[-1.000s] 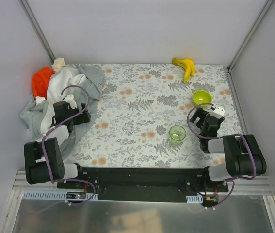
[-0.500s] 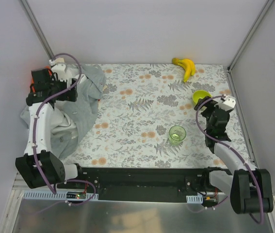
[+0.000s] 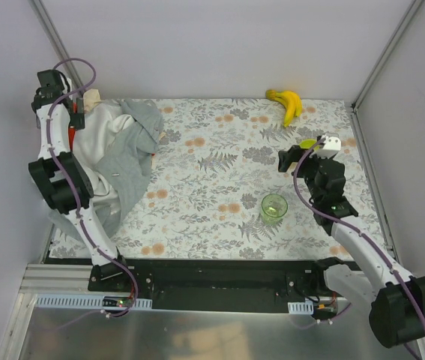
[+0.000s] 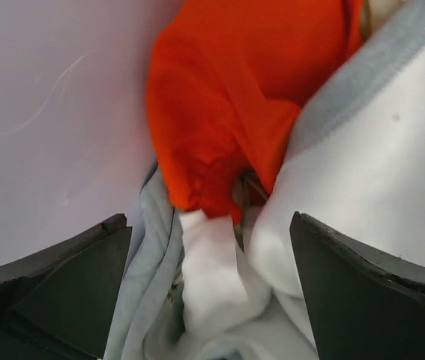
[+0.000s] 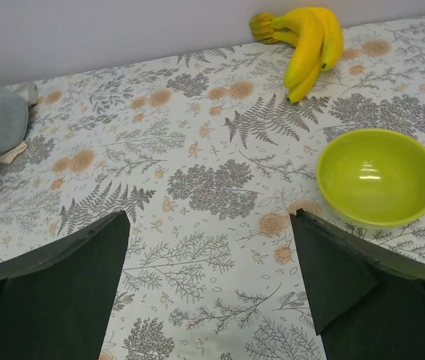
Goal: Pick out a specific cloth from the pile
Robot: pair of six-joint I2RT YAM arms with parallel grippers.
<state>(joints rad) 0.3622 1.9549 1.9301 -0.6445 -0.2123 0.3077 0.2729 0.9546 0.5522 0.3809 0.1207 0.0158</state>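
Observation:
The orange-red cloth point(image 4: 227, 97) lies against the left wall at the far edge of the pile, seen close in the left wrist view. In the top view my left arm hides most of it. The pile point(image 3: 130, 154) is grey and white garments at the table's far left. My left gripper point(image 4: 208, 300) is open and empty. It hovers over a white fold point(image 4: 212, 277) just short of the orange cloth, and it also shows in the top view point(image 3: 71, 118). My right gripper point(image 5: 208, 289) is open and empty above the bare table, also seen in the top view point(image 3: 291, 157).
A green bowl point(image 5: 378, 176) sits just right of my right gripper, with bananas point(image 5: 306, 41) beyond it by the back wall. A clear green cup point(image 3: 273, 208) stands near the right arm. The left wall point(image 4: 47, 112) is close beside my left gripper.
My left arm has swung up from the middle of the pile into the far left corner, over the orange cloth. My right arm has risen and reached forward and left, over the bowl.

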